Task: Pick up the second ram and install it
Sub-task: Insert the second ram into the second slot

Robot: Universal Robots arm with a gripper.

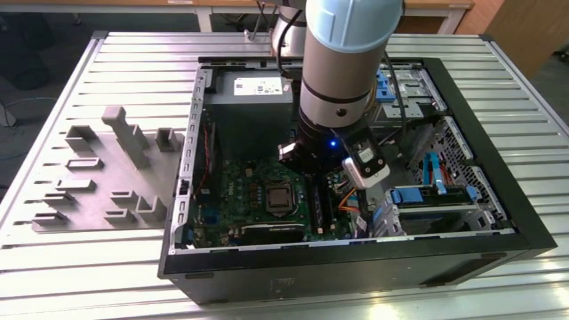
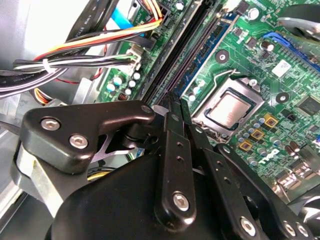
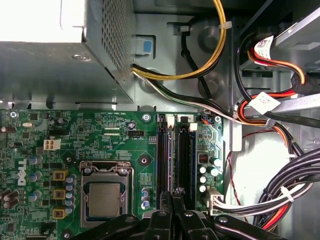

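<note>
Hand [image 3: 176, 192] held low inside computer case [image 1: 356, 273]. Fingers drawn together, nothing seen between them. Tips set directly over memory slots [image 3: 186, 155], judged for pressing down. Second ram [image 3: 169, 160] taken to be thin blue-green strip standing in slot beside tips.

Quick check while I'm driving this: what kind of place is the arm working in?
Probably a robotics lab or workshop bench: an opened desktop computer case lies on a slatted metal table, with a grey moulded tray beside it and wooden desks behind.
</note>
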